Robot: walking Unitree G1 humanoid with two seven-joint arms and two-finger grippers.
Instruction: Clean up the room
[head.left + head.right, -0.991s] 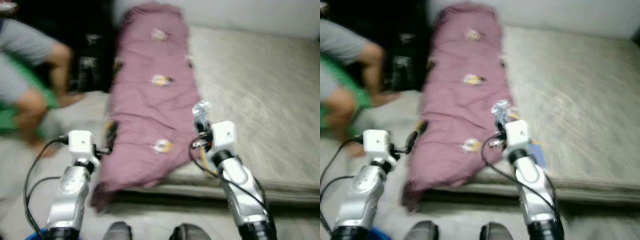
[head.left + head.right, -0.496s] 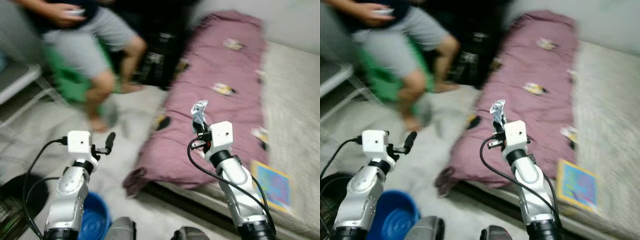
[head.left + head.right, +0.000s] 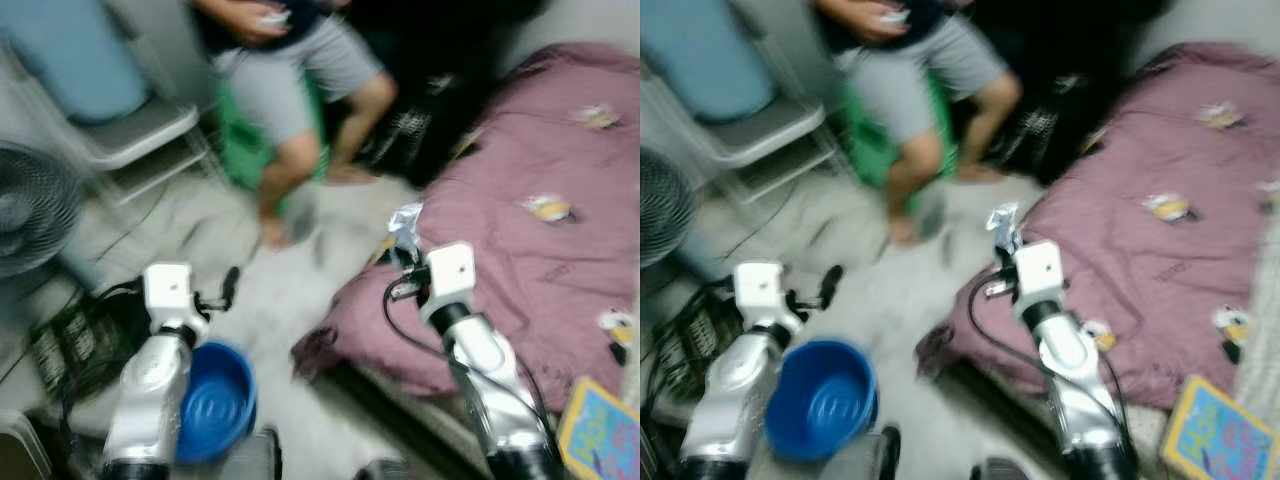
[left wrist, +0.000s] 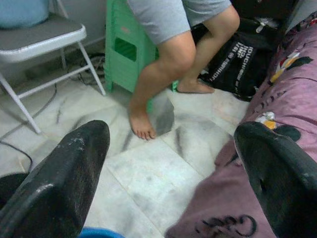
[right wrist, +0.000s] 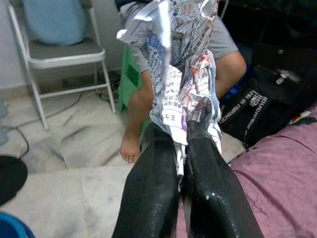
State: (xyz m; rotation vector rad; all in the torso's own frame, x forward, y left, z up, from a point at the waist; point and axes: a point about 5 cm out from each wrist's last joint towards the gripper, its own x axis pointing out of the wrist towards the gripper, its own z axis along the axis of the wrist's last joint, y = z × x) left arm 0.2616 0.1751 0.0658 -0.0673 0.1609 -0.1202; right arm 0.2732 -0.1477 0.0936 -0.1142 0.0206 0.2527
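My right gripper (image 3: pixel 404 252) is shut on a crumpled piece of printed paper (image 3: pixel 403 220), held up over the near edge of a purple blanket (image 3: pixel 530 250). In the right wrist view the paper (image 5: pixel 176 54) sticks up from between the closed fingers (image 5: pixel 153 173). My left gripper (image 3: pixel 228 287) hangs open and holds nothing, above the pale tiled floor (image 4: pixel 163 168). Its two fingers (image 4: pixel 74 163) stand wide apart in the left wrist view. A blue basin (image 3: pixel 215 400) sits on the floor just below my left arm.
A person sits on a green stool (image 3: pixel 240 140) ahead, bare feet on the floor. A white folding chair (image 3: pixel 130 130) and a fan (image 3: pixel 25 215) stand at the left. A black bag (image 3: pixel 420 120) lies by the blanket. A colourful book (image 3: pixel 600 435) lies at the lower right.
The camera has swung left, so the blanket and mattress slid to the right and the basin, chair and fan came into view. The right gripper still holds the paper.
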